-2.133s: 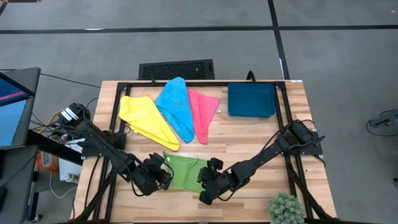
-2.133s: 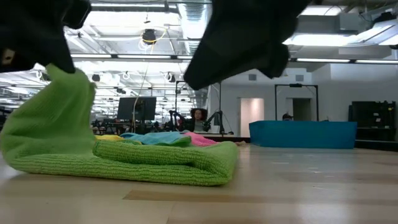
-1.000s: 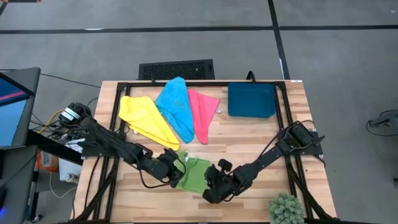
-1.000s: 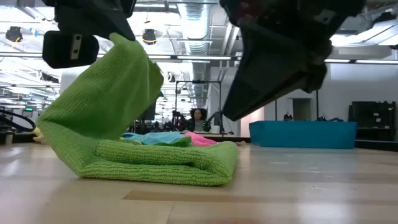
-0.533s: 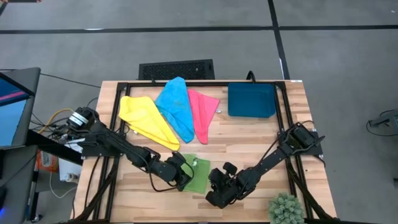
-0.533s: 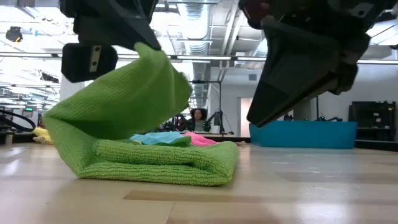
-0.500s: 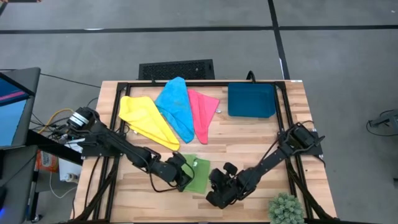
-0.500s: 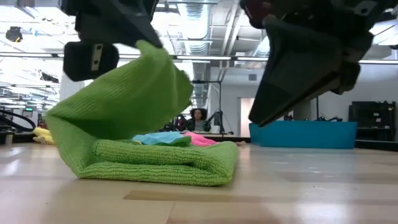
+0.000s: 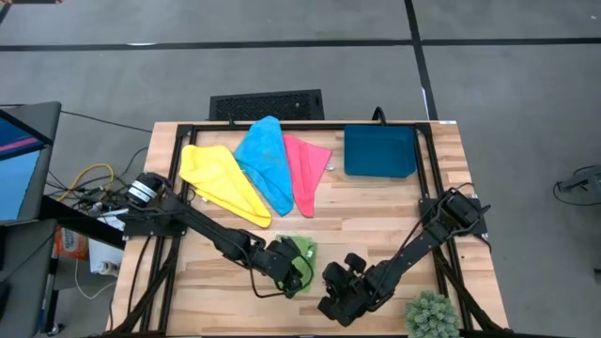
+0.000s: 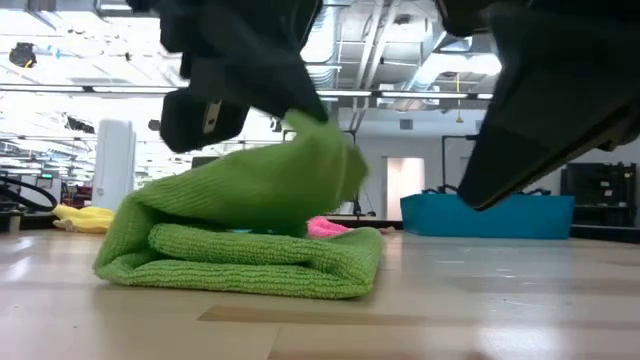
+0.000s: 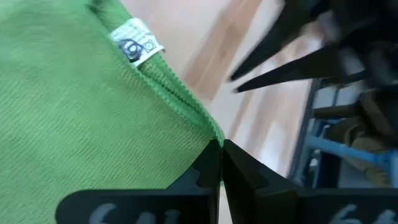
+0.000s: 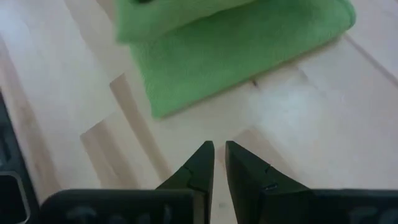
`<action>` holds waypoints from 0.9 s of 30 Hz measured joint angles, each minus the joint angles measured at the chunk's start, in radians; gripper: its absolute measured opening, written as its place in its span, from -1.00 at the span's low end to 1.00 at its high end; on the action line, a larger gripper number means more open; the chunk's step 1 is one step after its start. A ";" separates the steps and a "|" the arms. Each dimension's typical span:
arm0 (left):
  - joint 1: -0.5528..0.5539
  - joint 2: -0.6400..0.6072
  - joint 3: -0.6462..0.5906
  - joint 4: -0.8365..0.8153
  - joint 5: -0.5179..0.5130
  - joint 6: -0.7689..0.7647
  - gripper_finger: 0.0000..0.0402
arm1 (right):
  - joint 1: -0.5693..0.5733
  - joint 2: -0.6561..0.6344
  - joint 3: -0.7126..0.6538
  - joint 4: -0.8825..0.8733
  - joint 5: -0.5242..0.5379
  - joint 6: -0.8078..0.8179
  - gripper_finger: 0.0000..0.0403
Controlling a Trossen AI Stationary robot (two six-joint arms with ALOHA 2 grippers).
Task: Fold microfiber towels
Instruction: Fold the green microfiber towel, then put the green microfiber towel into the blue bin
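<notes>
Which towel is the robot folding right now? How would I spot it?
Find the wooden table. Near its front edge, between the two hands, lies the green towel, pinched by the left hand. The yellow, blue and pink ones lie farther back.

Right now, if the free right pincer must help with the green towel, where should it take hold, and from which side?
Probably the green towel at its bare folded end, coming from the right pincer's own side. That end lies flat on the table and faces it; the left pincer already pinches the upper flap's hem.
</notes>
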 joint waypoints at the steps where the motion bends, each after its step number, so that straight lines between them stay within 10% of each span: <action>1: 0.001 0.007 0.000 0.013 0.010 0.000 -0.98 | 0.005 0.000 0.000 0.000 0.000 0.001 -0.67; 16: 0.013 0.005 0.000 0.114 0.155 -0.009 -0.01 | -0.009 0.000 0.000 0.004 -0.052 0.102 -0.61; 27: 0.045 -0.365 0.002 -0.092 0.050 0.036 0.20 | -0.115 -0.025 0.000 0.124 -0.202 0.264 0.11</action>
